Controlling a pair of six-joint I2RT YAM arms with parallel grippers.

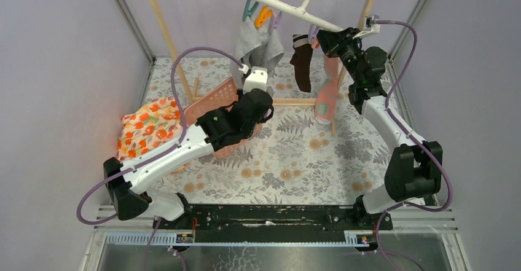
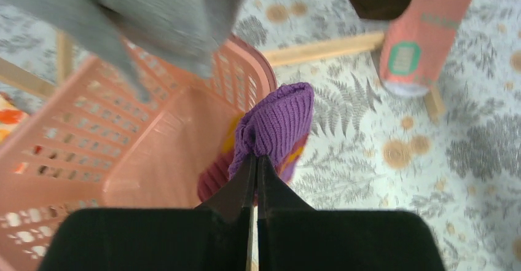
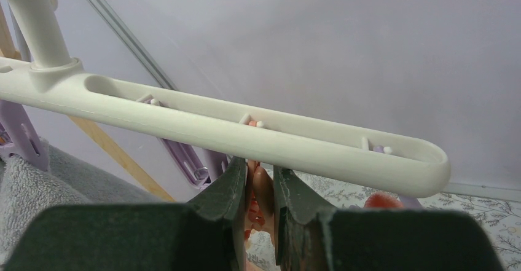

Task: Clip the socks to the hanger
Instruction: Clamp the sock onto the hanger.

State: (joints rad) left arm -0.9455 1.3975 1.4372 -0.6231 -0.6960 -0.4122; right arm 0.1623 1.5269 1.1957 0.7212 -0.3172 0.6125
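Purple sock (image 2: 279, 120) between left gripper (image 2: 256, 159) tips

A bunched purple sock (image 2: 279, 120) hangs over the basket (image 2: 153, 154); white hanger (image 1: 282, 5) tilts.

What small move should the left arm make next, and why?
Probably raise the purple sock toward the hanger: the left gripper pinches it over the basket, while the right gripper seems to squeeze an orange clip under the bar.

We count: 1 hanger (image 3: 215, 123) above the right claw (image 3: 261, 172), 1 orange clip (image 3: 263, 194) inside it; 1 purple sock (image 2: 279, 120) in the left claw (image 2: 256, 160), 1 basket (image 2: 123, 154) beneath.
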